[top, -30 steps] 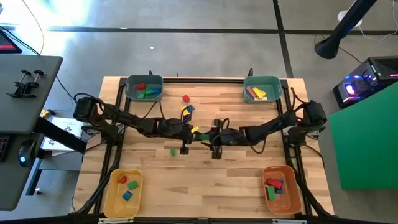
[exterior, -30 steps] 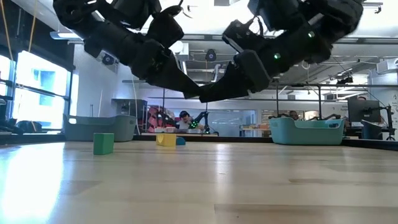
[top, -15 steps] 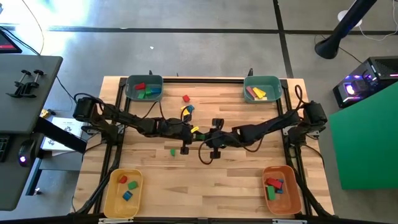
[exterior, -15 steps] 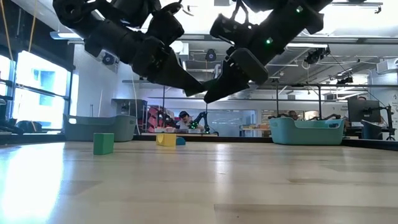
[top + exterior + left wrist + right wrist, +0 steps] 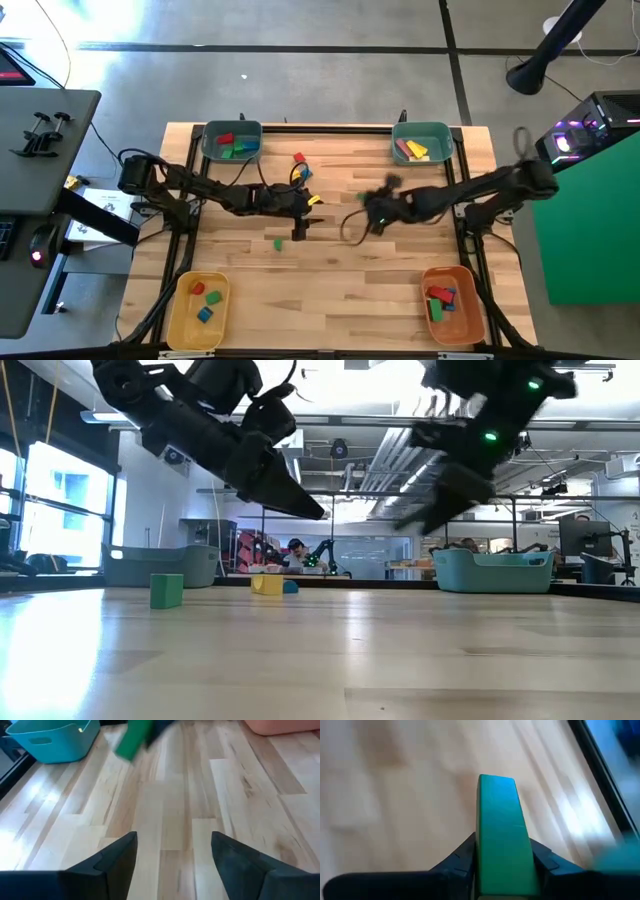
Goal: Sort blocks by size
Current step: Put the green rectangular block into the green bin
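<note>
pale plank tabletop [image 5: 330,270] under workshop ceiling; left pincer [image 5: 172,852] agape, right pincer [image 5: 502,857] clamped on green bar [image 5: 502,835]

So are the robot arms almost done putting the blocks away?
Not quite. All four bins already hold blocks, like the teal bin. The right gripper is carrying a green block. The left gripper is open and empty. A small green block and a few others still wait on the table.
</note>
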Motion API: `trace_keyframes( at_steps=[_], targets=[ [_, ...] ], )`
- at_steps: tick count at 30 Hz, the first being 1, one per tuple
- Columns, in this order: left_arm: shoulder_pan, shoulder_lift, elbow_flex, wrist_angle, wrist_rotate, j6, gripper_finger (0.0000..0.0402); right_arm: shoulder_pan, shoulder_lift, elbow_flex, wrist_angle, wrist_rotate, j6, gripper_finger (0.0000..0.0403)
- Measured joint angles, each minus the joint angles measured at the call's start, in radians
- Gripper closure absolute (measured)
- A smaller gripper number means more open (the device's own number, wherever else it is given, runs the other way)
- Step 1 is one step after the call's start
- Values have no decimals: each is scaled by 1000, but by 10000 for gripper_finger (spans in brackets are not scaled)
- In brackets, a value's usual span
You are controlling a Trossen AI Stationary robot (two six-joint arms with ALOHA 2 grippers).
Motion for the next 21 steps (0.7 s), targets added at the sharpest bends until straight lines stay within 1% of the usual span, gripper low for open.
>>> trace_keyframes(
  at_steps=[2, 4, 6, 9, 12, 15, 18, 21],
  targets=[
    [2, 0, 0, 2, 0, 0, 159, -67, -84, -48, -94, 5, 88, 310],
    [2, 0, 0, 17, 1, 1, 158, -176, -162, -77, -191, -10, 170, 310],
    [1, 0, 0, 30, 2, 2, 157, -307, -217, -87, -246, -35, 224, 310],
    [1, 0, 0, 47, 4, 3, 157, -527, -247, -86, -272, -128, 254, 310],
    [1, 0, 0, 47, 4, 12, 157, -727, -224, -62, -255, -220, 168, 310],
    [1, 0, 0, 46, 4, 13, 157, -877, -163, -31, -245, -277, 99, 310],
    [1, 0, 0, 40, 5, 26, 157, -956, -89, 17, -242, -301, 49, 310],
    [1, 0, 0, 42, 5, 30, 157, -990, -10, 69, -244, -314, 35, 310]
  ],
)
